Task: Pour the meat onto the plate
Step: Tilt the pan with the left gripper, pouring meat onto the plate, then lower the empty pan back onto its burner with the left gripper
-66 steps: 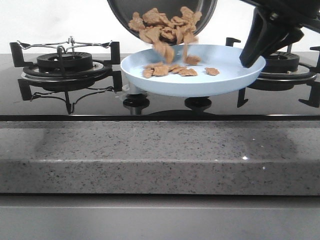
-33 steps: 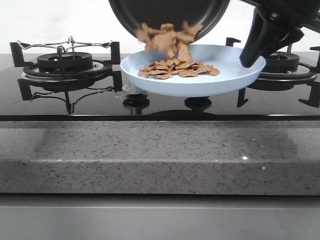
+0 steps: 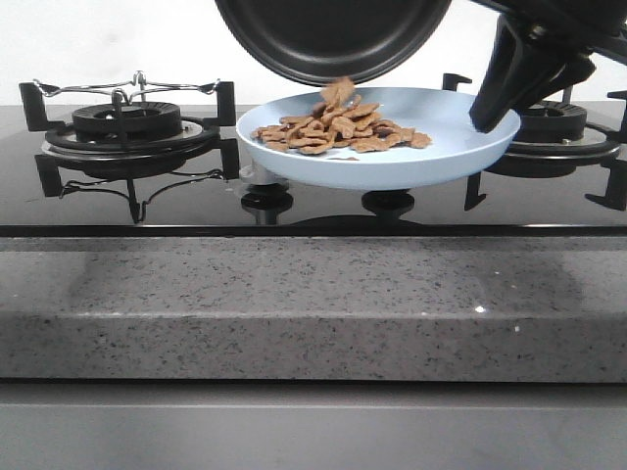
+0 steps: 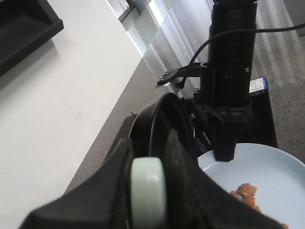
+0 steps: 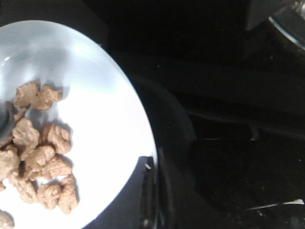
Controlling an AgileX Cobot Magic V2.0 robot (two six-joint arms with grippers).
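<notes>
The pale blue plate (image 3: 460, 137) is held above the stove, and my right gripper (image 3: 493, 110) is shut on its right rim. A heap of reddish-brown meat (image 3: 338, 127) lies on the plate's left half. One last piece (image 3: 339, 90) hangs just under the lip of the black frying pan (image 3: 333, 34), which is tipped steeply over the plate and looks empty. My left gripper (image 4: 148, 191) is shut on the pan's pale green handle, and the pan (image 4: 164, 124) stands on edge beyond it. The right wrist view shows the plate (image 5: 95, 86), the meat (image 5: 40, 157) and one finger (image 5: 143, 191) over the rim.
Black burner grates stand at the left (image 3: 127, 122) and right (image 3: 568, 122) of the glass hob. Two knobs (image 3: 266, 199) (image 3: 387, 203) sit below the plate. A speckled grey counter edge (image 3: 313, 294) runs along the front. A white wall (image 4: 57, 109) lies behind the pan.
The meat has slid out of the pan and piled up on the plate. The pan has tipped further and now shows a bare inside. The plate and right gripper have stayed put.
</notes>
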